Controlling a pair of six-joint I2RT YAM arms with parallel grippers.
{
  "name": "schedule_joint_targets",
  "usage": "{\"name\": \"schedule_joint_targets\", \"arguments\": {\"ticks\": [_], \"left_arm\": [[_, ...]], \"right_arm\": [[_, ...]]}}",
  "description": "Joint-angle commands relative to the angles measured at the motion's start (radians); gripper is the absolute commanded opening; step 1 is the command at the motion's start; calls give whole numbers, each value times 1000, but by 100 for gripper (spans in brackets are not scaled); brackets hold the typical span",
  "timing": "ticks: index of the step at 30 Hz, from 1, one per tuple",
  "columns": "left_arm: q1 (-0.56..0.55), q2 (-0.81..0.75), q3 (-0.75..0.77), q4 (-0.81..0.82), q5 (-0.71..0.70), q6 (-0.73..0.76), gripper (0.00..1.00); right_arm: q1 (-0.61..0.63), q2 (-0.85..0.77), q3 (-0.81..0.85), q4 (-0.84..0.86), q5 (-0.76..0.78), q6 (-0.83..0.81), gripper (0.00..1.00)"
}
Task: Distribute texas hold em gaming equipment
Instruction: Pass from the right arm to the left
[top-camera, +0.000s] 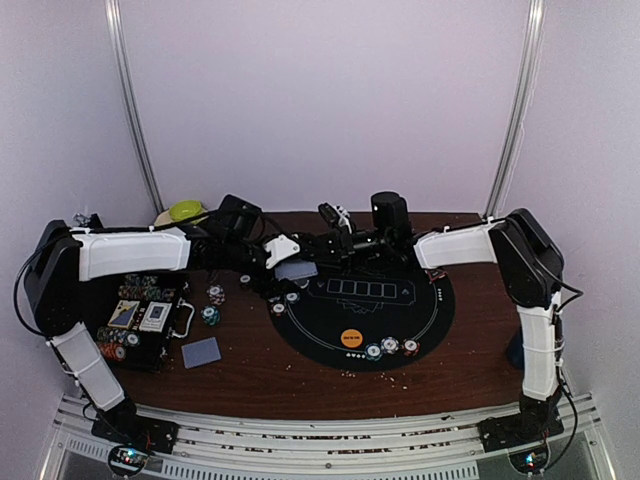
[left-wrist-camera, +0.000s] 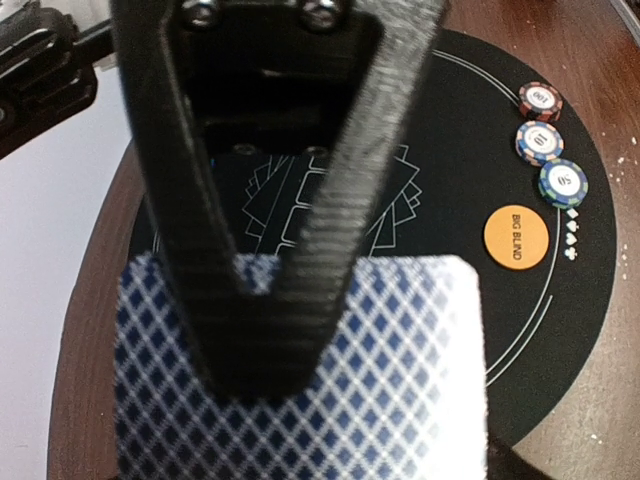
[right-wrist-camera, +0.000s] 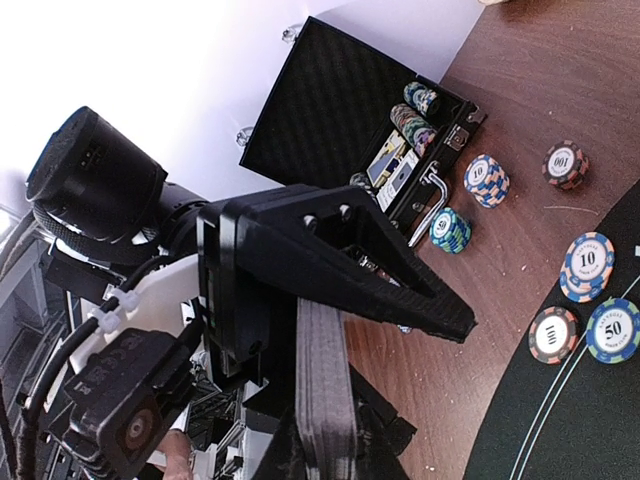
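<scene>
Three striped chips (top-camera: 390, 347) and the orange button (top-camera: 351, 338) are sitting at the near rim of the mat (top-camera: 320, 320), apparently one seat's share. Farther back, the right hand (right-wrist-camera: 335, 440) is clamping the deck of cards (left-wrist-camera: 400, 400) above the mat's far-left edge. It is presenting the deck so the left hand (left-wrist-camera: 260, 340), hovering over the top card, can likely draw one; whether that hand's fingers are apart or together I cannot tell.

Playing card (left-wrist-camera: 400, 380): blurred, lower part cut by frame edge, middle masked by left gripper (left-wrist-camera: 258, 340) (grip unconfirmed). Poker chips (top-camera: 390, 346): values illegible from overhead view.
</scene>
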Motion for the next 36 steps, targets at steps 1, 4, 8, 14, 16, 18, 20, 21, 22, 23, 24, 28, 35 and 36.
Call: {"name": "schedule_joint_targets", "arguments": {"ticks": [1,4,8,14,16,18,20,21,22,23,24,28,35,36], "left_arm": [[-13,5,31,38,9,-3,70],[-13,-2,30,42,8,-7,68],[-13,-14,32,30,19,-1,69],[-12,-10,35,18,39,4,66],[-13,-4,41,11,40,3,61],[-13,-1,44,11,39,2,53],[-12,3,46,10,37,1,46],[-13,4,47,10,33,1,42],[-13,6,47,10,31,2,39],[-13,7,47,10,27,0,36],[-12,8,46,11,24,-1,34],[-13,8,37,24,4,-5,21],[3,18,37,20,5,-10,9],[12,17,37,20,15,-13,9]], "right_arm": [[4,16,-3,12,-5,-15,0],[4,23,6,-56,5,-73,0],[3,32,17,-79,6,-88,0],[3,42,22,-76,7,-83,0],[4,44,20,-64,3,-71,0],[5,41,18,-52,1,-60,0],[5,40,17,-52,0,-61,0],[4,39,18,-53,1,-64,0],[4,38,17,-55,1,-66,0],[4,38,16,-56,0,-68,0],[4,38,17,-60,1,-71,0],[3,41,34,-108,4,-110,0],[0,32,126,-419,93,-369,57],[0,31,141,-460,109,-407,64]]}}
